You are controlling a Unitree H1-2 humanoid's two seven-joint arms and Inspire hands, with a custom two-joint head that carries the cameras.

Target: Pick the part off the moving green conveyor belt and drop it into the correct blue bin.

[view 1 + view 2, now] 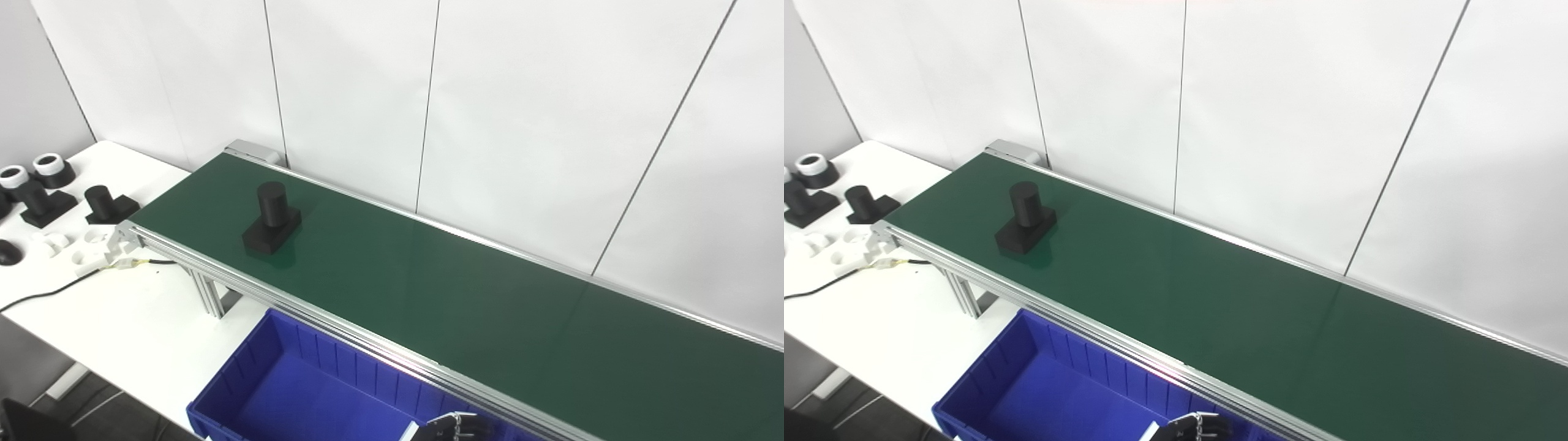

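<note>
hand (452, 426) beside blue bin (257, 373): only fingertips visible at bottom edge, side and state indeterminate. blue bin: near wall cut off by bottom edge. spare parts (37, 190) left of bin: partly cropped at left edge.

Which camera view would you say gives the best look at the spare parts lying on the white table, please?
The left eye view: the spare parts show more fully on the white table. The right eye view cuts several off at its left edge.
</note>
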